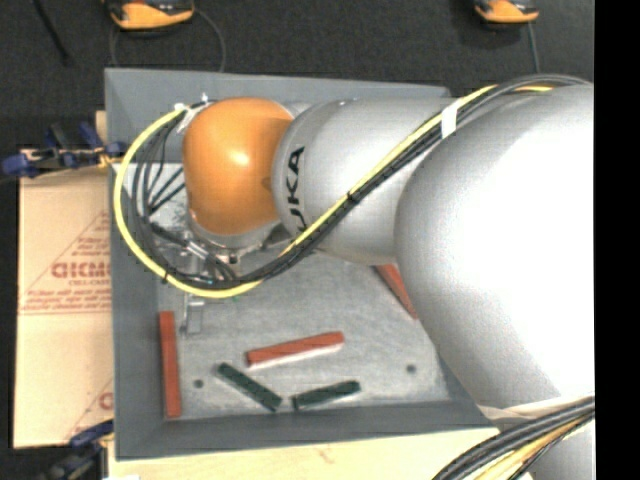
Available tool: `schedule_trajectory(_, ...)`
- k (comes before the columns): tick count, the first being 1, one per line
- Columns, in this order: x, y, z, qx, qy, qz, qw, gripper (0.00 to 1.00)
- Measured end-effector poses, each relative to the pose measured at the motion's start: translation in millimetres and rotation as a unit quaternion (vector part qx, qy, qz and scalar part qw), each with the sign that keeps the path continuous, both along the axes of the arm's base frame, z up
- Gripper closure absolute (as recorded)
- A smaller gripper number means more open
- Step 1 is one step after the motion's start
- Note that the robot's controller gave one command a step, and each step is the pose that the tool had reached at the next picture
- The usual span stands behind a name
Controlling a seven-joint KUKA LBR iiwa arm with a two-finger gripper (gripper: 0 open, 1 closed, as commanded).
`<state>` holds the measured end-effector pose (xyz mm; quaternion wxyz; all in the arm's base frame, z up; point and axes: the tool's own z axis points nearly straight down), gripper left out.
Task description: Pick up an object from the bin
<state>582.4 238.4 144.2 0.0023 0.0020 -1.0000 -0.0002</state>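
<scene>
Under the orange wrist cover and cables, near the bin's left wall, the gripper is mostly hidden; whether it is open or holding anything I cannot tell. Just beside it a red-brown bar lies flat along that wall, likely light, stiff and slim, best pinched across its middle, though the wall crowds one side.
</scene>
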Motion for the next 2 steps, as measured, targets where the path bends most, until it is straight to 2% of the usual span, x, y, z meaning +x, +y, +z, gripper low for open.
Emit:
schedule_trajectory(1,-12.9,-29.5,-74.3,0.0,-0.0022,0.136,0.9907,0.0)
schedule_trajectory(2,-57.0,-123.8,-74.0,-0.001,-0.0026,0.293,0.9563,0.0)
